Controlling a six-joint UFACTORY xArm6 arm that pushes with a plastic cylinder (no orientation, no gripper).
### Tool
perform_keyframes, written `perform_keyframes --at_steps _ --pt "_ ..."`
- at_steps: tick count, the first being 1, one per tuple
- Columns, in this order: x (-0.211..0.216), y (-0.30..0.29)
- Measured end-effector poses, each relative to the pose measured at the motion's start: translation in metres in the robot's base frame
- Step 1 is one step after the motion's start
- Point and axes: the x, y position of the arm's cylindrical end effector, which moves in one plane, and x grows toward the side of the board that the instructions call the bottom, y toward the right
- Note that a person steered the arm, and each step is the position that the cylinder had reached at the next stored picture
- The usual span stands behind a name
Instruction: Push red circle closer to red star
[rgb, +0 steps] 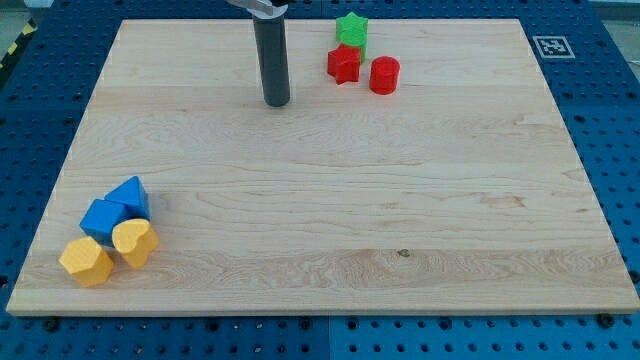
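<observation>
The red circle (384, 75), a short cylinder, stands near the view's top, just right of the red star (344, 64), with a narrow gap between them. A green star (352, 30) sits right above the red star, touching it. My tip (277, 101) rests on the board to the left of the red star, about a rod's width and a half away from it and a little lower in the view. The red star lies between my tip and the red circle.
At the view's bottom left is a tight cluster: two blue blocks (128, 197) (101, 217), a yellow heart (134, 242) and a yellow hexagon (85, 261). The wooden board (330, 200) lies on a blue perforated table; a fiducial tag (551, 46) marks its top right corner.
</observation>
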Motion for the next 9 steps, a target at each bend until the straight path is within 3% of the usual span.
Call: perform_keyframes --at_steps 4,5,9 --pt "0.009 0.086" --pt "0.009 0.143" --pt "-0.003 0.204"
